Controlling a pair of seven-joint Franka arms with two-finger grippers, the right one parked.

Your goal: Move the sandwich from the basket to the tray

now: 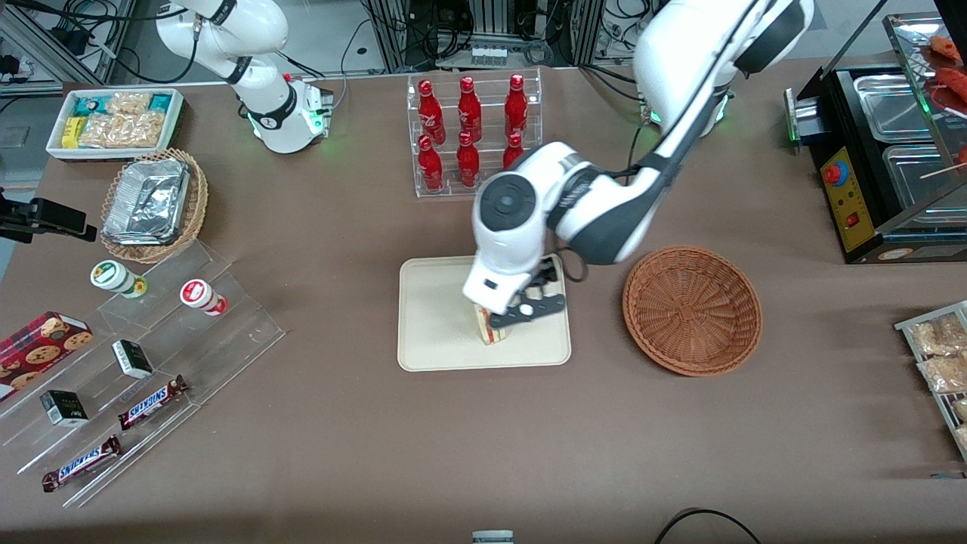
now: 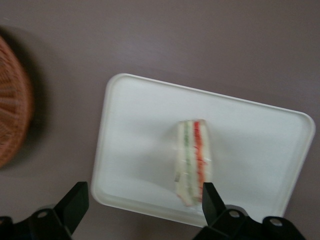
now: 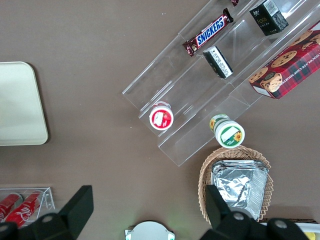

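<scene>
The working arm's wrist covered most of the sandwich (image 1: 492,332) in the front view, and the wrist view cut off the basket (image 2: 12,120) and the claw (image 2: 142,200).

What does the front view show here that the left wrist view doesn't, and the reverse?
Front view only: the working arm itself, the whole basket with nothing in it, and the red bottles in their rack. Left wrist view only: the gripper open, its fingers wide apart above the tray, and the sandwich's green and red layers seen plainly. Both: the sandwich resting on the tray, and part of the basket beside it.
</scene>
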